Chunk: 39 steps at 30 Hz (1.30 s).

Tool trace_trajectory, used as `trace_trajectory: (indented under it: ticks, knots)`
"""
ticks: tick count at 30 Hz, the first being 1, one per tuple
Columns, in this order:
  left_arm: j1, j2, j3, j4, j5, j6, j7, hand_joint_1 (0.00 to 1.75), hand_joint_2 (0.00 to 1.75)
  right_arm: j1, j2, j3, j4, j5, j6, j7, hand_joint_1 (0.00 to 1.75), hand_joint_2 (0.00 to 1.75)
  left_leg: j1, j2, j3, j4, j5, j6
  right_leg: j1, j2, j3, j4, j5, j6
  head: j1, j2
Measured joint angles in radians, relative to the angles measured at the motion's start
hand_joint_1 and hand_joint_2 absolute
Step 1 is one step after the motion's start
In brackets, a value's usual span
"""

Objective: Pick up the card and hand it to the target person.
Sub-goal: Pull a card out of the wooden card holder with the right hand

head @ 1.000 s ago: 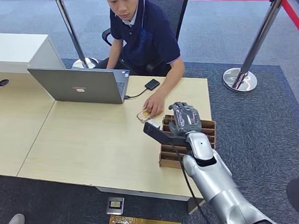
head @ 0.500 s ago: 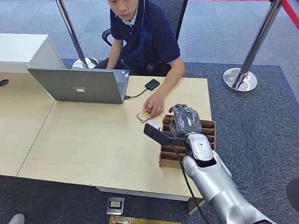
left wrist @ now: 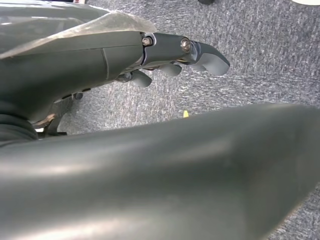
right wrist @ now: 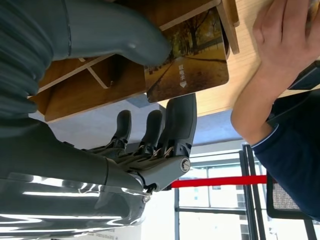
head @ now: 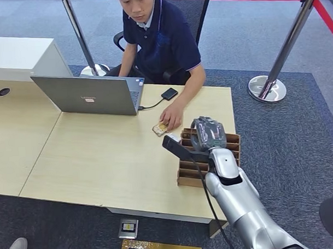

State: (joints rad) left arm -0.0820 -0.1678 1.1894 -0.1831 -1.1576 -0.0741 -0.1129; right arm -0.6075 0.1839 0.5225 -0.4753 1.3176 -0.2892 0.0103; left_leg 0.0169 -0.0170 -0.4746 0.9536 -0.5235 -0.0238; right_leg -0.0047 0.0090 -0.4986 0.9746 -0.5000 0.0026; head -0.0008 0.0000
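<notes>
A card (right wrist: 186, 60) printed with an autumn tree scene is pinched between the thumb and fingers (right wrist: 177, 125) of my right hand (head: 208, 133). That hand is curled over the far end of a slotted wooden card holder (head: 232, 142), whose wooden slats (right wrist: 94, 92) lie close behind the card. The seated person (head: 164, 40) across the table rests a hand (head: 171, 114) on a second, gold-toned card (head: 159, 128) just left of the holder. My left hand (left wrist: 113, 55) hangs over grey carpet, holding nothing, its fingers apart.
An open grey laptop (head: 87, 94) stands on the wooden table (head: 104, 154) to the left, with a cable and a small black device (head: 169, 94) beside it. Stanchion posts (head: 267, 88) stand on the carpet behind and to the right.
My right hand's fingers have curled down over the holder, and the hand has shifted slightly right. The person's hand and the laptop have not moved.
</notes>
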Motion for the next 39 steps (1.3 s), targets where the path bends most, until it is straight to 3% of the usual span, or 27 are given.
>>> trace_trajectory:
  ticks: [8, 13, 26, 39]
  knots:
    - [0.0, 0.0, 0.0, 0.0, 0.0, 0.0, 0.0, 0.0, 0.0, 0.0, 0.0, -0.002, -0.001, 0.01, -0.003, 0.0, 1.34, 1.75, 0.0, 0.0, 0.0, 0.0, 0.0, 0.0, 0.0, 0.0, 0.0, 0.0, 0.0, 0.0, 0.0, 0.0]
    - [0.0, 0.0, 0.0, 0.0, 0.0, 0.0, 0.0, 0.0, 0.0, -0.002, 0.002, -0.007, -0.001, 0.014, -0.009, -0.002, 1.74, 1.75, 0.0, 0.0, 0.0, 0.0, 0.0, 0.0, 0.0, 0.0, 0.0, 0.0, 0.0, 0.0, 0.0, 0.0]
    - [0.0, 0.0, 0.0, 0.0, 0.003, 0.0, 0.0, 0.0, 0.0, 0.015, -0.004, -0.018, -0.08, 0.033, -0.028, -0.047, 1.75, 1.75, 0.0, 0.0, 0.0, 0.0, 0.0, 0.0, 0.0, 0.0, 0.0, 0.0, 0.0, 0.0, 0.0, 0.0]
    - [0.0, 0.001, 0.0, 0.0, 0.003, -0.001, -0.017, 0.0, 0.0, 0.128, -0.088, -0.013, -0.572, -0.012, 0.069, -0.102, 1.75, 1.75, 0.0, 0.0, -0.001, 0.0, 0.0, 0.0, 0.0, 0.0, -0.001, 0.0, 0.0, 0.0, 0.0, 0.0]
